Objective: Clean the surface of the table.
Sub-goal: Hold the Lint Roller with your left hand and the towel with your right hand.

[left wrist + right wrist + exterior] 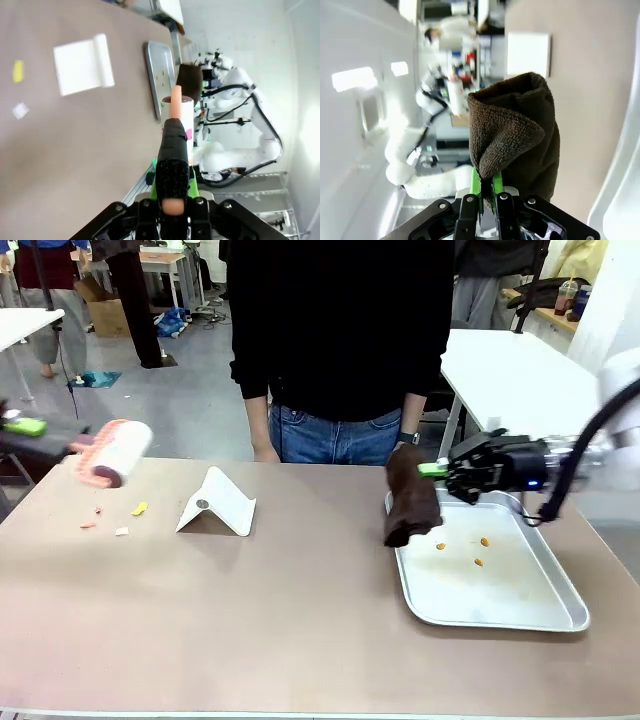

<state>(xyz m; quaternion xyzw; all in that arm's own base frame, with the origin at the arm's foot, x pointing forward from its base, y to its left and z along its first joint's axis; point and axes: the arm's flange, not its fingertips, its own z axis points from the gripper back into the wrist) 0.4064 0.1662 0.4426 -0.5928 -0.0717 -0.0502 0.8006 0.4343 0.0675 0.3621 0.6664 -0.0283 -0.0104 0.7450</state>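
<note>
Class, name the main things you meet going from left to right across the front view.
lint roller → white folded card → brown cloth → silver metal tray

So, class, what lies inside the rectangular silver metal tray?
Three small orange crumbs lie in the rectangular silver metal tray. The hanging dark brown cloth covers its far-left corner, so anything there is hidden.

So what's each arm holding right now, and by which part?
The left gripper clamps the white lint roller by its pink handle; right gripper pinches the dark brown towelling cloth at its top edge.
</note>
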